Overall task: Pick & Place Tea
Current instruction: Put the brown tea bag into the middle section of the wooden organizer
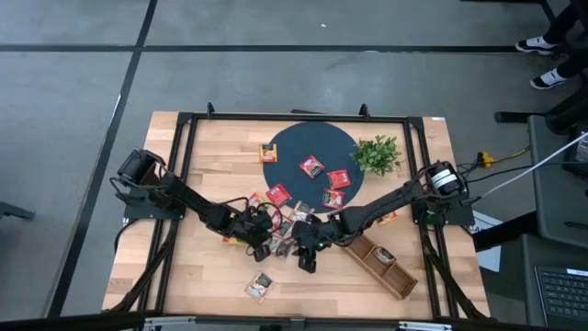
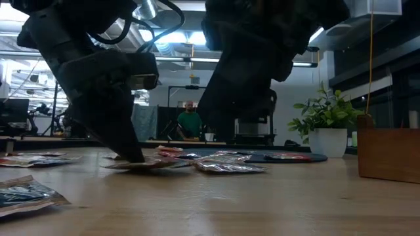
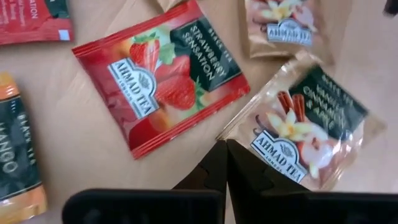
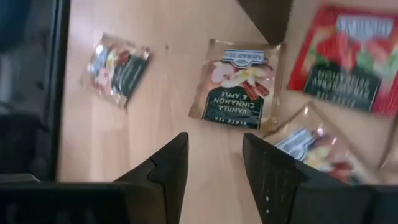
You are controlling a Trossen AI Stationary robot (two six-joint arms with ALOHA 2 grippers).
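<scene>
Wood table w/ black frame. On it: dark round mat, small plant, long wooden tray near front right, tea packets scattered mid-table, one alone toward front edge.

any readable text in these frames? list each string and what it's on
"AHMAD TEA", "BLACK TEA", "STRAWBERRY SENSATION": red packet, left wrist view.
"AHMAD TEA": tan packet beside it; its flavour lines are too blurred.
"MANGO": orange packet at the edge, cut off.
"VANILLA, CINNAMON & APPLE": tan packet, right wrist view; its brand badge is too blurred.
Other packets, and all print in the high and low views: unreadable.
</scene>
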